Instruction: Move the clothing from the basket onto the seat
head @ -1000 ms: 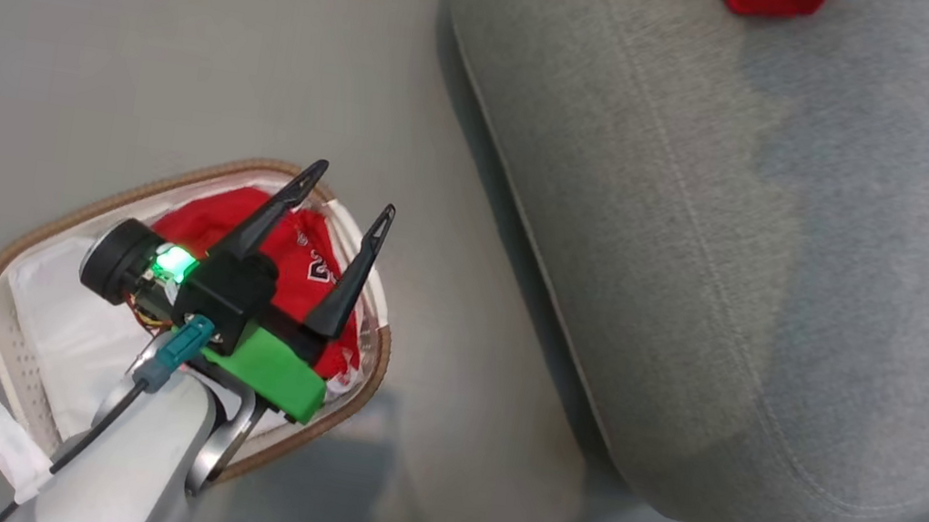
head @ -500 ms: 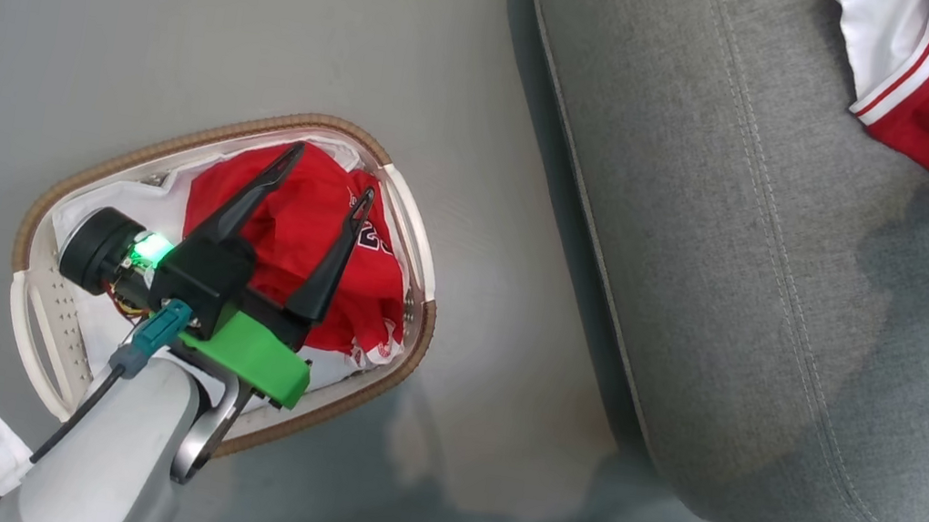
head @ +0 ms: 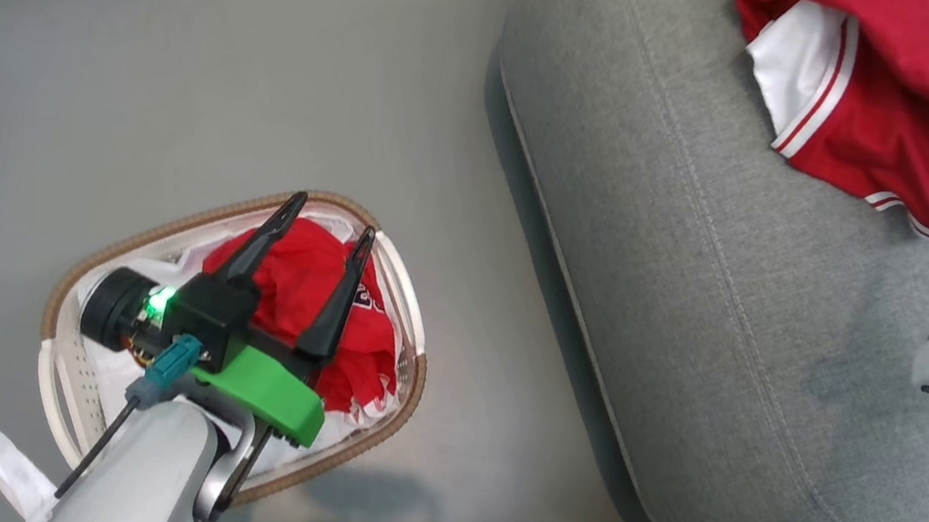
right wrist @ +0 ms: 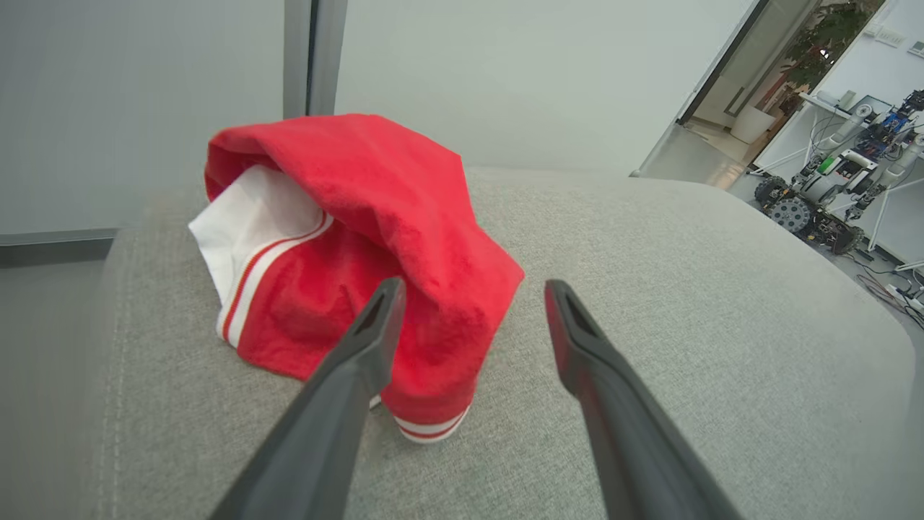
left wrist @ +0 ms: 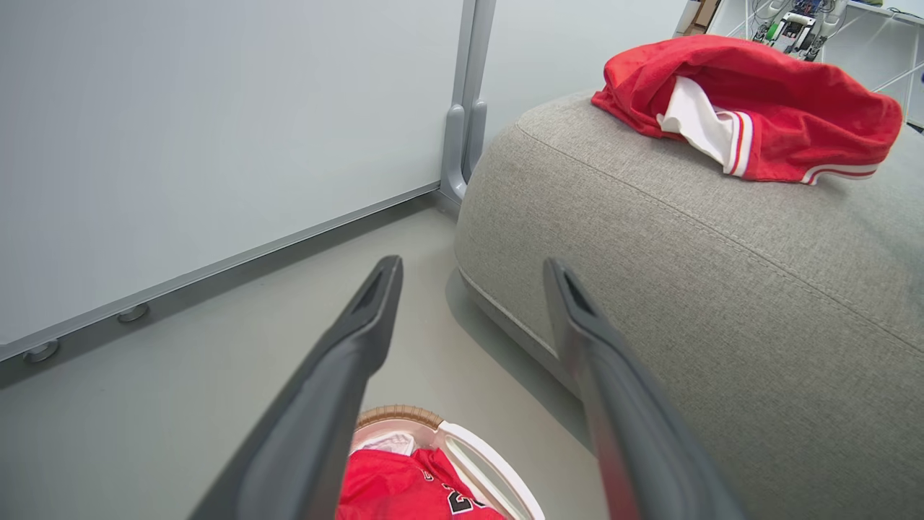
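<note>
Right of the basket, the seat (head: 738,339) takes up most of the head view. One red garment (head: 903,96) with white panel and striped trim is already lying on its far part. Lots of bare grey cushion beside it for the next drop.

The basket (left wrist: 397,414) sits on the floor (head: 180,71), just off the seat's corner. The other red piece (head: 296,282), with printed digits showing, is bunched in the half nearer the seat. White liner (head: 150,269) is exposed on the other half.

My left gripper (head: 331,215) hangs over that bunch, jaws spread and nothing between them. In the left wrist view I look out toward the seat rather than down, so I judge the fingers (head: 333,306) lie fairly level above the cloth, not in it. I can't tell if they touch it.

My right gripper (right wrist: 473,289) is spread wide too and looks empty, by the hem of the piece on the seat.

Step in hand, as I read it: grab the second piece.
- Pitch the left wrist down and descend onto the high middle of the bunch.
- Keep both tips inside the rim and off the liner. Pinching liner would likely drag the basket.
- Close on a thick fold, not one layer.
- Lift until the cloth clears the rim before swinging over.
- Aim for bare cushion, well in from the rounded edge.
</note>
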Available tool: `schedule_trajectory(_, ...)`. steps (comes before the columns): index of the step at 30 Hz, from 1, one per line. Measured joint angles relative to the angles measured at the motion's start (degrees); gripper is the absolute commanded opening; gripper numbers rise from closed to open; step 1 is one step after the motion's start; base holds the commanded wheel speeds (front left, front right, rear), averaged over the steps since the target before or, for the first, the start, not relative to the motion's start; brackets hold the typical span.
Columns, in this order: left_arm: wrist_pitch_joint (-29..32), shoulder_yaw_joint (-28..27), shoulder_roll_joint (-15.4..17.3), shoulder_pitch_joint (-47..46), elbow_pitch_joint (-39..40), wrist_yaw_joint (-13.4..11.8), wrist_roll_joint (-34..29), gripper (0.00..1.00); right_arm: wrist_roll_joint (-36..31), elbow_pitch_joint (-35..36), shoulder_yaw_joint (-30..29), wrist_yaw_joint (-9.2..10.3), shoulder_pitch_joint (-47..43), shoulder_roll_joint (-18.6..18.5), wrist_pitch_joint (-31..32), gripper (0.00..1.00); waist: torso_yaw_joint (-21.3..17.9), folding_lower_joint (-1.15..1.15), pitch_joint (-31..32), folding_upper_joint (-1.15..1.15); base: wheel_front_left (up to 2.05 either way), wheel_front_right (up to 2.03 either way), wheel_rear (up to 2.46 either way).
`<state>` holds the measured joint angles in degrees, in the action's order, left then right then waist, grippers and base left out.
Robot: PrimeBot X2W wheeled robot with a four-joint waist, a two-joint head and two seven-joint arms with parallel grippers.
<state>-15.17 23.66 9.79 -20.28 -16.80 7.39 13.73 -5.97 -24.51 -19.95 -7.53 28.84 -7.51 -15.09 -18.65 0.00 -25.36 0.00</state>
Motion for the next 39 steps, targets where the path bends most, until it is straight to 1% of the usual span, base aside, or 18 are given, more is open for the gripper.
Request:
schedule_trajectory(4,0.01,-2.69,-1.53,1.52,-0.74,-0.01,-0.19,1.0,2.0,3.47,4.87,0.0,-0.27,0.49,0.0,1.0,0.36,0.0,3.1,0.0,0.0,0.0,0.0)
schedule_trajectory(8,0.01,-5.76,-2.83,3.32,-1.81,-0.01,-0.66,1.0,4.09,4.64,7.71,0.0,-0.6,2.14,0.0,1.0,1.45,0.0,5.8,0.0,0.0,0.0,0.0)
schedule_trajectory(14,0.0,-11.68,-4.43,5.95,-3.1,-0.35,-1.45,1.0,5.44,3.92,12.81,0.0,-2.48,3.9,0.01,1.0,5.31,0.0,8.86,0.0,0.0,0.0,0.0)
schedule_trajectory(20,0.01,-16.35,-5.37,8.38,-4.65,-0.88,-2.98,1.0,7.33,1.83,14.46,0.0,-5.08,4.55,0.01,1.0,9.59,0.0,11.54,0.0,0.0,0.0,0.0)
schedule_trajectory(27,0.0,-19.65,-6.28,11.24,-6.17,-1.03,-4.23,1.0,10.09,0.38,18.56,0.0,-9.11,4.71,0.01,1.0,14.18,0.0,15.07,0.0,0.0,0.0,0.0)
schedule_trajectory(33,0.0,-21.82,-6.69,14.43,-7.24,-1.48,-4.39,1.0,11.57,-0.37,19.02,0.0,-12.12,4.72,0.01,1.0,16.9,0.0,18.33,0.0,0.0,0.0,0.0)
schedule_trajectory(39,0.0,-22.82,-6.83,17.84,-7.26,-1.87,-4.12,1.0,12.16,-1.23,19.68,0.0,-15.64,4.72,0.0,1.0,18.63,-0.01,21.37,0.0,0.0,0.0,0.0)
